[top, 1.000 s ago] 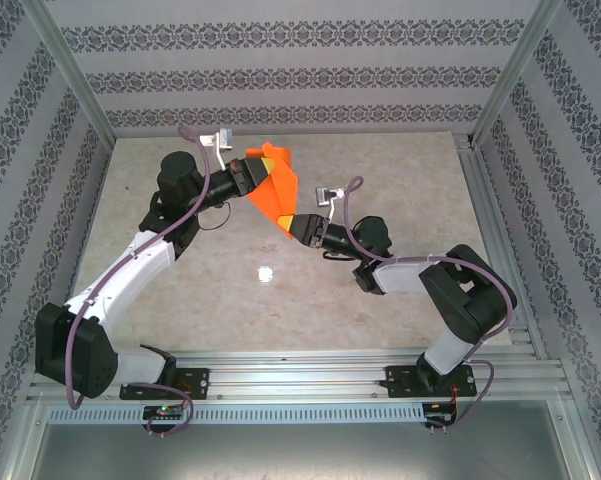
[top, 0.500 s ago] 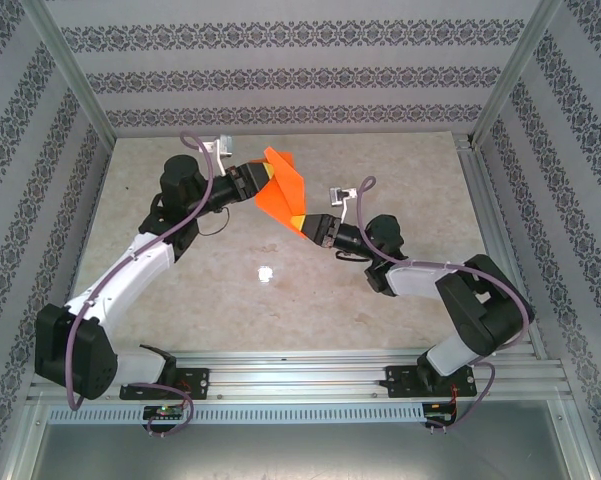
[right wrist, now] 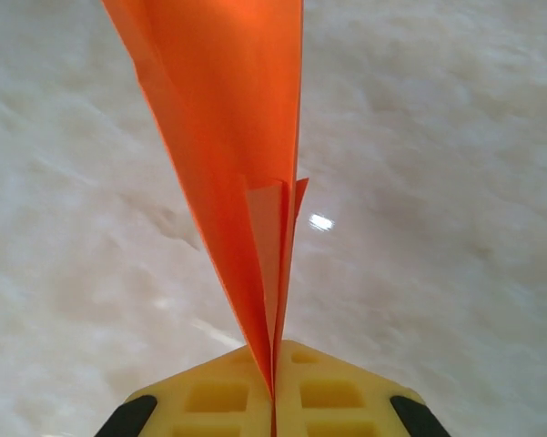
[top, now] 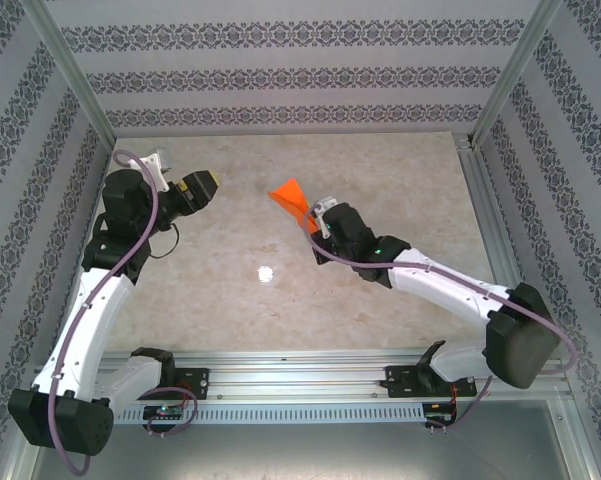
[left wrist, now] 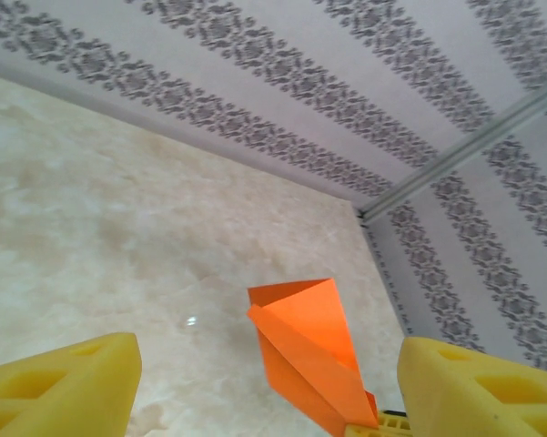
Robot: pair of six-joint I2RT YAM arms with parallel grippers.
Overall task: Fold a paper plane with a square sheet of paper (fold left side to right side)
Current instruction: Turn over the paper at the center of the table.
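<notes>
Right gripper (right wrist: 275, 366): jaws pinched fully together on the narrow end of the paper plane (right wrist: 227, 137), yellow pads (right wrist: 218, 396) meeting on the fold line, so a firm hold with no visible gap. From the wrist view the paper fans out from the pinch as stacked layers, with a short inner flap beside the centre crease. Overhead, the plane (top: 290, 195) sticks out past the gripper toward the far side of the marble table (top: 400, 170), its wide end up and away from the arm. It looks lifted off the surface, though I can't tell whether any edge touches. Left gripper (top: 208, 186): jaws wide apart, nothing between the pads (left wrist: 59, 387), still moving, well off to the left with its camera aimed at the orange dart (left wrist: 309, 350) across open tabletop. Progress, my read: the left-to-right fold and the dart shape look done, since the paper is already slim, pointed and ridged rather than a flat square. Left to do is likely just laying it down and letting go, maybe pressing the creases. Can't judge crease sharpness or wing symmetry from here. Thin paper on a one-point hold, so expect it to flop if swung quickly.
</notes>
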